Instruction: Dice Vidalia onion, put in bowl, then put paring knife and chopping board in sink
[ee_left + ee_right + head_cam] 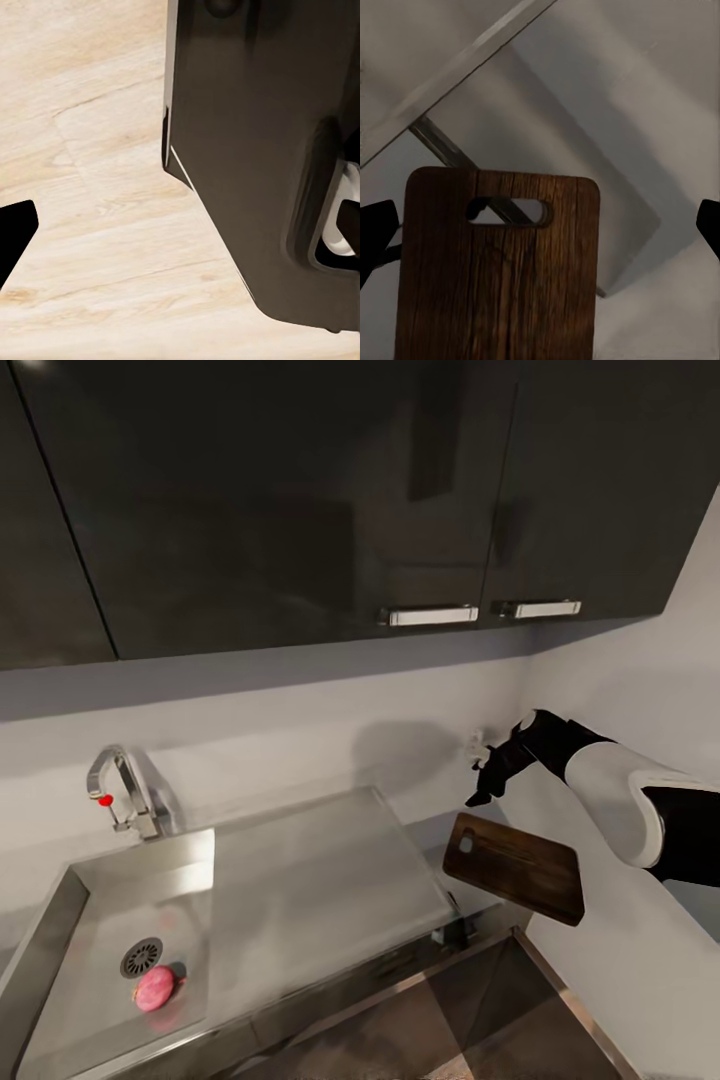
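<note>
- Vidalia onion lies in the sink beside the drain — untouched.
- Chopping board is in the air at the table's right end; right tool spread wide around it.
- Keep it level; approach the onion slowly.

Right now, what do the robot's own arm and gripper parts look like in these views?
In the head view, the right arm has a smooth white rounded shell with black sections at the elbow end and wrist, ending in a black right gripper. No cables or markings are visible. In the right wrist view, its fingertips are plain black. The left gripper shows a similar black tip.
</note>
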